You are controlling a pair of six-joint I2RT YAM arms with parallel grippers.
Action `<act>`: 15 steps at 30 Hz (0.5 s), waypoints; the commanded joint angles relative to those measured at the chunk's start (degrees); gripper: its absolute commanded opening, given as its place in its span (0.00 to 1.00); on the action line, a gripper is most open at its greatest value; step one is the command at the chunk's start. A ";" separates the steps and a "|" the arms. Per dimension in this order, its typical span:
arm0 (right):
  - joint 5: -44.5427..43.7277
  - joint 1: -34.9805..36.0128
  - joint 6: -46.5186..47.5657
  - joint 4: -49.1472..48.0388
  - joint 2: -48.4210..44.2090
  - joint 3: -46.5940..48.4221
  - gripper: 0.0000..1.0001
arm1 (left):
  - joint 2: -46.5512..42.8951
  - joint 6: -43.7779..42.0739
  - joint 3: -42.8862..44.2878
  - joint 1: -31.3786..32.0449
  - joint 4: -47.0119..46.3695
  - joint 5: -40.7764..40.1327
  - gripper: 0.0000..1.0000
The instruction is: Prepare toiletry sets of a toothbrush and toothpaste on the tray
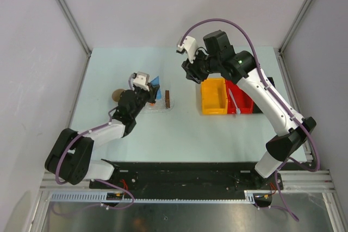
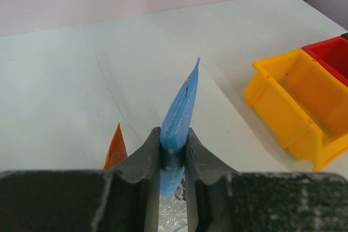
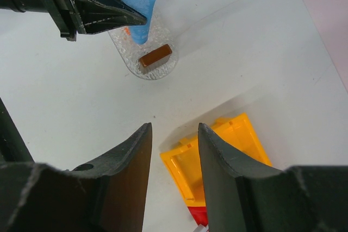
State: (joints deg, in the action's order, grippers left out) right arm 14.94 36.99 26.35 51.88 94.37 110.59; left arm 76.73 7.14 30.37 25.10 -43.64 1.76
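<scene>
Three pale walls [image 1: 179, 4] surround the tabletop [image 1: 179, 129] bearing the tray [image 1: 161, 109].

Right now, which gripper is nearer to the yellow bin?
Right. The right gripper hovers by the yellow bin; the left gripper grips blue toothpaste over the tray.

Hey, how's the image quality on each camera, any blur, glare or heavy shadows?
Top view: even, soft light, sharp throughout, only faint shadows. Left wrist view: the left claw fills the bottom, dark and slightly soft, while the blue tube it grips is crisp. Right wrist view: the right claw looms dark up close; the tray glints a little, no harsh glare.
</scene>
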 commanded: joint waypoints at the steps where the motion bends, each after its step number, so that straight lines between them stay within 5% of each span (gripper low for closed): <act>1: 0.71 -0.25 -0.42 -1.43 -1.73 0.33 0.44 | 0.17 0.95 1.36 0.82 -4.61 -0.97 0.00; 15: 0.88 -0.26 -0.33 -1.25 -1.55 0.24 0.44 | 1.58 0.25 2.06 1.35 -5.41 -1.50 0.00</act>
State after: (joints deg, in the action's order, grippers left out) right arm 15.05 36.97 26.35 51.90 94.37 110.59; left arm 78.00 7.09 30.37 25.89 -44.82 1.63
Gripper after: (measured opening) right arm 0.439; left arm 0.219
